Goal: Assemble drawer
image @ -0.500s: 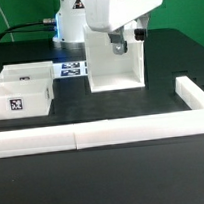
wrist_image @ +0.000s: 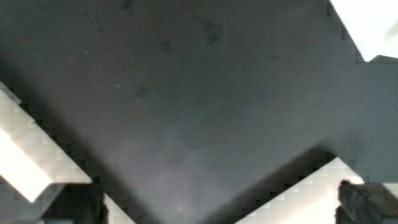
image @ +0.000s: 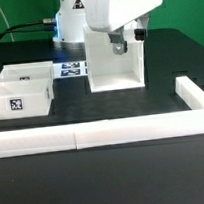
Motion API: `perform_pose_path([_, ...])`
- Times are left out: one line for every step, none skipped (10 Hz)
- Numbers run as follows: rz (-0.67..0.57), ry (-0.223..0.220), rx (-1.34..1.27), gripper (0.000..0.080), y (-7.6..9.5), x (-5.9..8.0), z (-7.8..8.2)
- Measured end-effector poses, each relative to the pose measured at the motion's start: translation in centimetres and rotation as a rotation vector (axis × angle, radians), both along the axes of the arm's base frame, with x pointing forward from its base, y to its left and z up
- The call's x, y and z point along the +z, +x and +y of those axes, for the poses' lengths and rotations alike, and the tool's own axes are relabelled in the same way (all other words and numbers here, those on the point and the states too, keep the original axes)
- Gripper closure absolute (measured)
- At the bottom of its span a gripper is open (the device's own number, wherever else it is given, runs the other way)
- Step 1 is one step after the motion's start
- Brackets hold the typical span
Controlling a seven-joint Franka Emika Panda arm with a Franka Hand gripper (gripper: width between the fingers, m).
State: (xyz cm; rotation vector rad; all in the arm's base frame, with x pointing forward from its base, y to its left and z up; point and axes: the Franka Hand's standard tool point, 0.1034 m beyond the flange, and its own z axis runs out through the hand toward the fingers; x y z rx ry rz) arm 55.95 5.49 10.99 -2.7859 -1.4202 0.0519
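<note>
1. Well, the tall white shell (image: 115,69) stands on the dark worktop (image: 117,179), right under the robot arm (image: 117,6).
2. A small tray (image: 27,73) and a second tray (image: 18,101) sit close together (toward the exterior view's left).
3. Jaws are by the shell's top; they are apart.

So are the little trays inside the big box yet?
Out. The front tray and back tray sit on the table, at the exterior view's left of the shell.
</note>
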Motion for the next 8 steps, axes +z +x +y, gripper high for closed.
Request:
perform_pose_path([0.000,0.000,0.000,0.0150,0.0,0.0,0.0])
perform_pose_path([-0.002,0.001,-0.010,0.0150,-0.1,0.1,0.0])
perform_pose_path([-0.013,0.002,-0.107,0.0150,-0.9,0.4,-0.2])
perform_pose_path([-0.009,-0.008,-0.190,0.0150,-2.3,0.8,-0.3])
perform_pose_path([-0.011,-0.015,-0.253,0.0150,-3.5,1.2,0.2])
perform_pose_path([-0.002,-0.024,-0.329,0.0150,-4.3,1.6,0.8])
perform_pose_path([0.002,-0.028,-0.339,0.0150,-4.6,2.1,0.9])
perform_pose_path([0.002,-0.027,-0.331,0.0150,-4.5,1.8,0.8])
